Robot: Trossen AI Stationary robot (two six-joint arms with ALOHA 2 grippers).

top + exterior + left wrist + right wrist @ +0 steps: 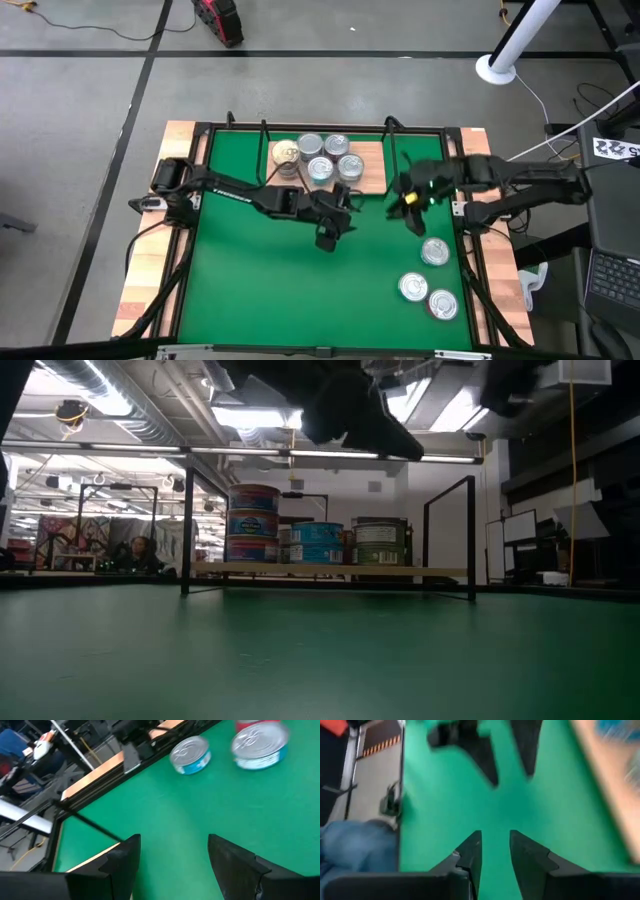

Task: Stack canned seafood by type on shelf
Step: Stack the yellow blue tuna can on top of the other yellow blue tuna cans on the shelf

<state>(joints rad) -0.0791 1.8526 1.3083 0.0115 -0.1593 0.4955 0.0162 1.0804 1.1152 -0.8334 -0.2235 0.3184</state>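
Currently both claws empty mid-frame: left claw (330, 238) about half open, right claw (411, 214) gapped narrowly. Shelf (372, 176) upper centre holds stacked tins; three tins (434, 251) wait lower right, probably next.

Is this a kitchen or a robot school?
Probably a robot lab or workshop, not a kitchen. Bare pipes and strip lights run along the ceiling, cables trail over a grey concrete floor, and a laptop sits beside the green mat.
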